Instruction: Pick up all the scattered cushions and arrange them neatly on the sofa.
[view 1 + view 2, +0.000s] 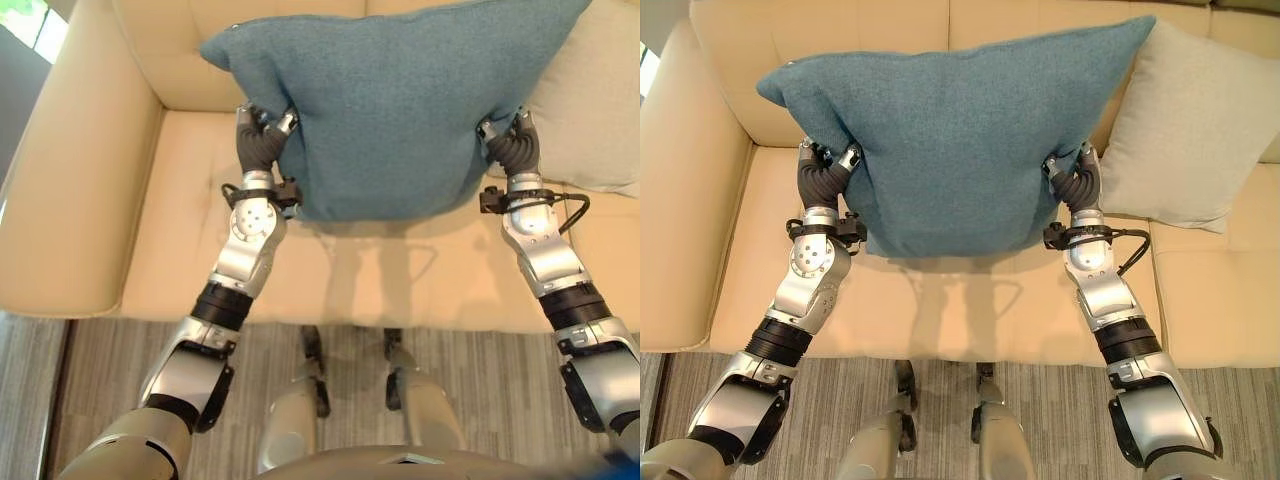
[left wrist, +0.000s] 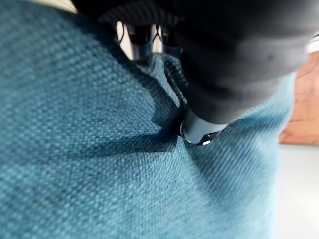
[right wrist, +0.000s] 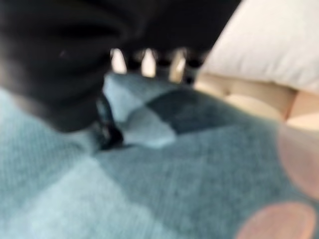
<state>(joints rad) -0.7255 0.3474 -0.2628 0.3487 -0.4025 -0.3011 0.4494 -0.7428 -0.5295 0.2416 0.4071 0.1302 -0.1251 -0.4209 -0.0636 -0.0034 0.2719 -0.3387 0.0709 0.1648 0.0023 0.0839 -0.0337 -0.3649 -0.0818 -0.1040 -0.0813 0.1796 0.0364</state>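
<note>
Nearest the robot lies a strip of grey striped floor [image 1: 1240, 400], and past it the front edge of the cream sofa [image 1: 970, 300]. Above the seat, both hands hold a large teal cushion [image 1: 950, 140] off the sofa — one at each lower side. The left hand [image 1: 825, 170] is clamped on the cushion's left edge, its fingers curled into the cloth; in its own wrist view the thumb presses a fold into the weave. The right hand [image 1: 1077, 178] grips the right edge the same way, fingers dug into the fabric. Farther back, a pale cushion [image 1: 1185, 130] leans against the backrest — just beside the teal one's upper right corner.
</note>
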